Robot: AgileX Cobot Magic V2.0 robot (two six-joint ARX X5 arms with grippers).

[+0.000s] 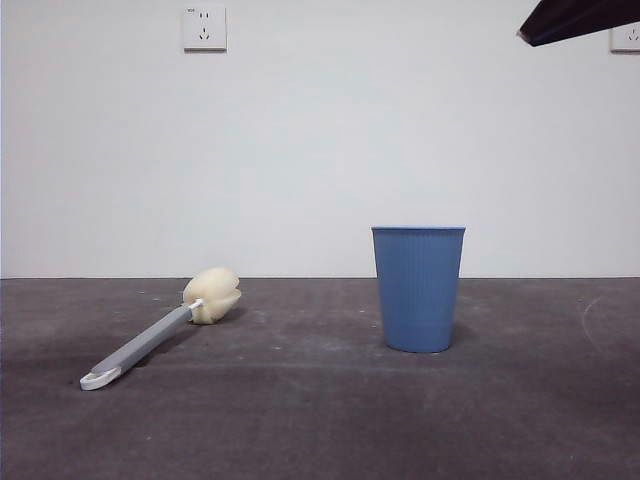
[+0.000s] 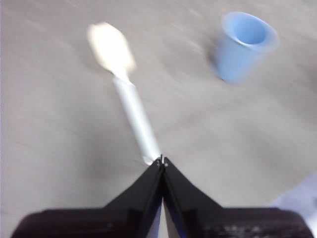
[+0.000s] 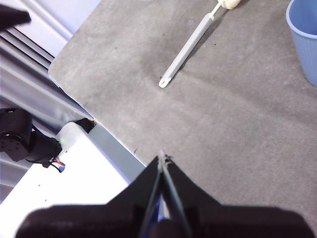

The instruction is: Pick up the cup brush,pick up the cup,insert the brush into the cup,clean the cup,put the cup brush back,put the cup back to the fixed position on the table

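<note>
The cup brush (image 1: 150, 345) lies flat on the table (image 1: 320, 430) at the left, its cream sponge head (image 1: 212, 295) pointing to the back and its white loop to the front. To its right the blue cup (image 1: 418, 288) stands upright, apart from the brush. My left gripper (image 2: 162, 161) hangs shut and holding nothing above the loop end of the cup brush (image 2: 133, 114), with the cup (image 2: 245, 44) farther off; this view is blurred. High over the table's edge my right gripper (image 3: 162, 157) is shut and holds nothing, and the cup brush (image 3: 188, 49) and cup (image 3: 304, 39) lie well beyond it.
A black arm tip (image 1: 580, 18) shows at the top right corner of the front view. A white wall with a socket (image 1: 204, 28) stands behind the table. The table's rounded corner (image 3: 64, 74) and a black arm base (image 3: 22, 139) show in the right wrist view.
</note>
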